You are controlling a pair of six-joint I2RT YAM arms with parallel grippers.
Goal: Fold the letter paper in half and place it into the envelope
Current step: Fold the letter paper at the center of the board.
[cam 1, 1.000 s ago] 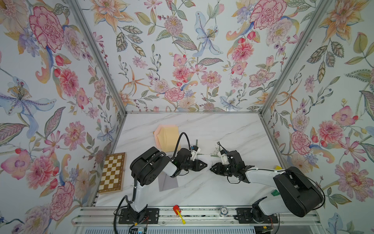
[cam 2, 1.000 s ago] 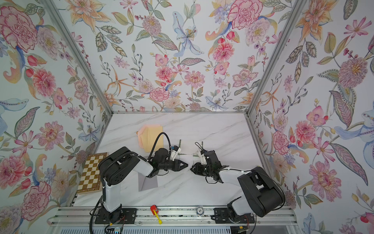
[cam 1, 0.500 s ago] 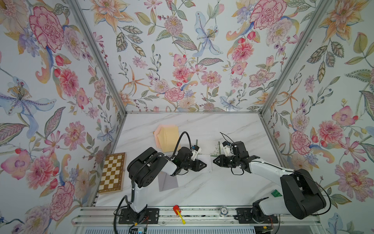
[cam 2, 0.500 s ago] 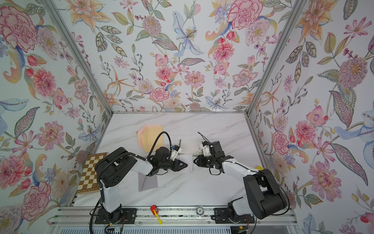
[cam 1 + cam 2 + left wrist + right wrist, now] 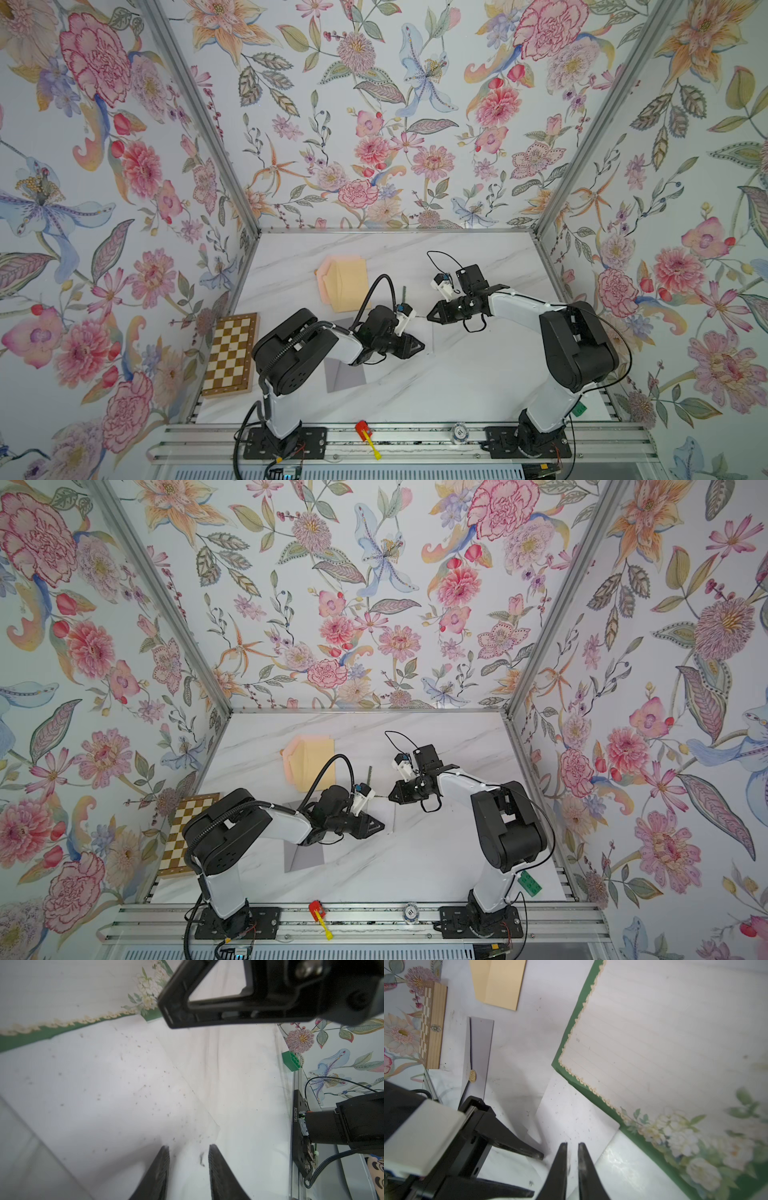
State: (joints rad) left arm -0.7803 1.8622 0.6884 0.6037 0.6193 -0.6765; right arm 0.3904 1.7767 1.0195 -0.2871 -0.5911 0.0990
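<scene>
Left claw [image 5: 188, 1147], fingers apart over the letter paper [image 5: 654, 1043], right claw [image 5: 572, 1144], fingers almost together on the paper's white face, pinching or not we cannot tell, orange envelope [image 5: 345, 286] well apart from both claws

Both top views look steeply down from high above the white marble tabletop [image 5: 457, 386]; both wrist views skim it closely, sharing the green-bordered lined paper [image 5: 654, 1032].
</scene>
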